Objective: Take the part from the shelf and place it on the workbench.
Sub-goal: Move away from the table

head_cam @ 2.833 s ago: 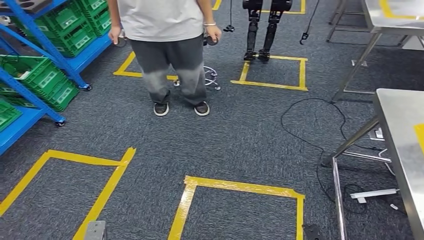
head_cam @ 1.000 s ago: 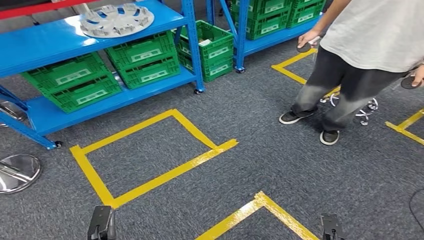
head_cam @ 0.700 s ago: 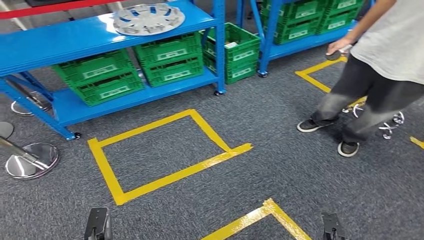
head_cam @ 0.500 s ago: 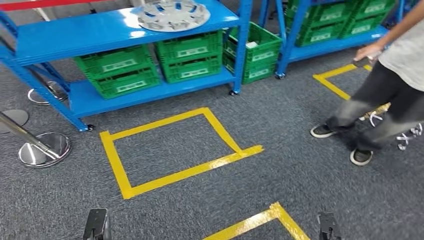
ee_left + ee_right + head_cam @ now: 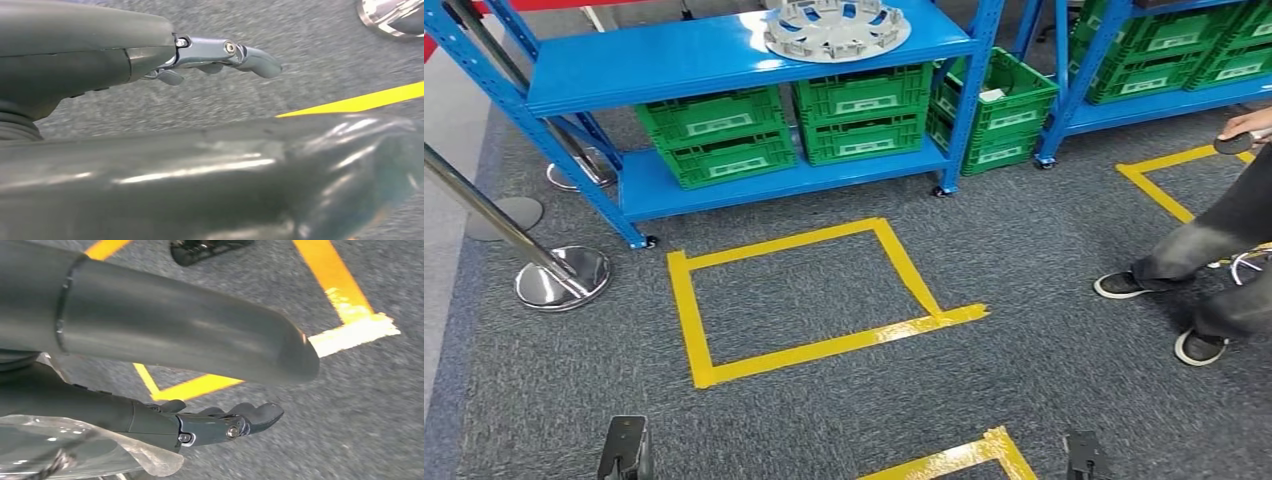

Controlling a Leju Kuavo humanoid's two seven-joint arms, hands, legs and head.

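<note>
Part: your silver wheel cover (image 5: 837, 28) lies flat on the blue shelf (image 5: 674, 62).
Left hand (image 5: 220, 52): fingers apart, holding nothing.
Right hand (image 5: 220, 422): fingers apart, holding nothing.

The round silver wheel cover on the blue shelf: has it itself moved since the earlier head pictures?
No. The round silver wheel cover lies on the same spot of the blue shelf, above the same green crates; the whole picture shifted because the camera turned.
</note>
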